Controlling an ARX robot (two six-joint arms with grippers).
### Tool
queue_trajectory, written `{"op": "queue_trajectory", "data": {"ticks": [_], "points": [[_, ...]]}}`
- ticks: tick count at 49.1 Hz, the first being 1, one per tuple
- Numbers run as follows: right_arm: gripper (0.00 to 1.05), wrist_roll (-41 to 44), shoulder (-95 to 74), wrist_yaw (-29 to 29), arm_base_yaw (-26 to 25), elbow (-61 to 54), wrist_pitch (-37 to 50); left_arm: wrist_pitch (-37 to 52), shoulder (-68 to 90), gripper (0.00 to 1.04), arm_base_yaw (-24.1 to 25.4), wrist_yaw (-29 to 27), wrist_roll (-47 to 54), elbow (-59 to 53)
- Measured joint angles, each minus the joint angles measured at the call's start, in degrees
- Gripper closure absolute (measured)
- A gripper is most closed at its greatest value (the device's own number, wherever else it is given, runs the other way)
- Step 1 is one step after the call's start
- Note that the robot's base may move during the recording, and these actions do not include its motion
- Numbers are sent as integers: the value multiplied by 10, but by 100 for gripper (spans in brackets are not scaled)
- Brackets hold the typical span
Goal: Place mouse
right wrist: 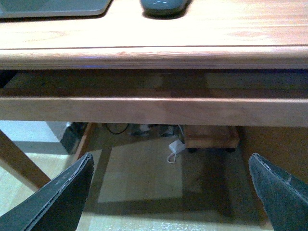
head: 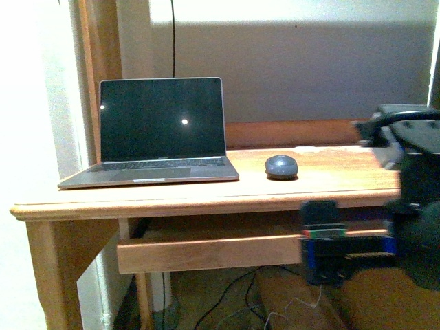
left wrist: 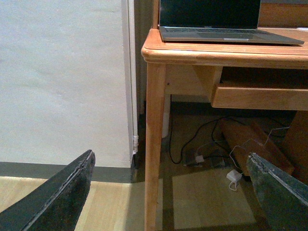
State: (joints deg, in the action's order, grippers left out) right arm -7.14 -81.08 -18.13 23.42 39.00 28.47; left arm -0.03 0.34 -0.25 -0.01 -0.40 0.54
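Observation:
The mouse (head: 282,166), a small dark grey oval, lies on the wooden desk (head: 206,196) just right of the open laptop (head: 161,130). In the right wrist view the mouse (right wrist: 163,6) shows at the picture's edge, on the desk top. My right gripper (right wrist: 171,197) is open and empty, held below the desk's front edge and in front of it. My right arm (head: 412,206) shows blurred at the desk's right front. My left gripper (left wrist: 171,202) is open and empty, well above the floor in front of the desk's left front leg (left wrist: 155,144). The mouse is out of the left wrist view.
A wooden rail (head: 206,251) runs under the desk top. Cables and a white charger (left wrist: 234,176) lie on the floor beneath. A white wall (left wrist: 62,82) stands left of the desk. A wooden backboard (head: 295,132) runs behind the mouse.

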Motion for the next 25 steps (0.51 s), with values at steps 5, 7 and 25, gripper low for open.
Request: {"op": "queue_trajectory", "data": {"ticks": [5,7,25], "points": [[7,-15,106,-16,-4,-77,-9,0,0,8,0,0,0,0],[7,-22,139,-21,-4,-100,-15,0,0,8,0,0,0,0],[7,-34,512,-190,47,-282,-195,0,0,8,0,0,0,0]]}}
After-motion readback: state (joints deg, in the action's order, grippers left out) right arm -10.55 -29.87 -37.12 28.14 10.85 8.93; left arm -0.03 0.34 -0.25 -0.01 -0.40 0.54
